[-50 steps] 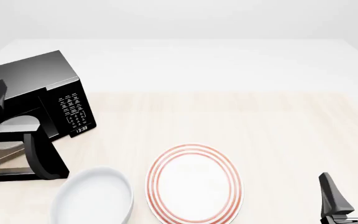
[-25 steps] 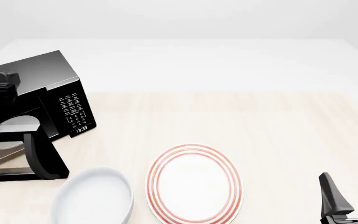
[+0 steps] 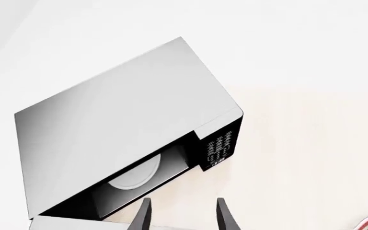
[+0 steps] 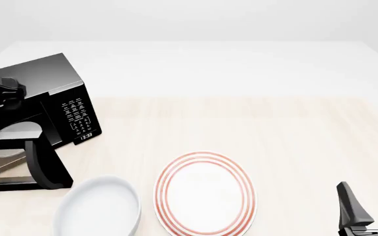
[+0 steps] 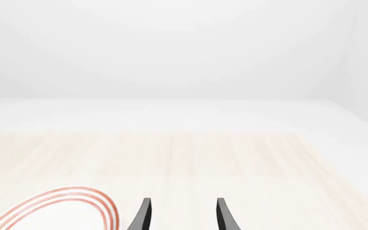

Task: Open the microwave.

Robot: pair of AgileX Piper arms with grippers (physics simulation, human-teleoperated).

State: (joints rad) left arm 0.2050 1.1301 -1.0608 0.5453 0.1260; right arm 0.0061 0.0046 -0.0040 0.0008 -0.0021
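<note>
Where its door swings out, the microwave leaves frame.

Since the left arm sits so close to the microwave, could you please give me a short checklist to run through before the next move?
1. Microwave door swung open: ok; the door stands out toward the arms and the pale turntable shows inside.
2. Left gripper free of any load: ok; its fingers are spread with nothing between them.
3. Left gripper clear of the door: cannot tell; the door's edge sits right beside the fingertips in the left wrist view.
4. Right gripper parked away from the microwave: ok; open, at the table's near right.
5. Striped plate and white bowl out of the door's swing: bowl not ok, it lies just beside the door's corner.
</note>
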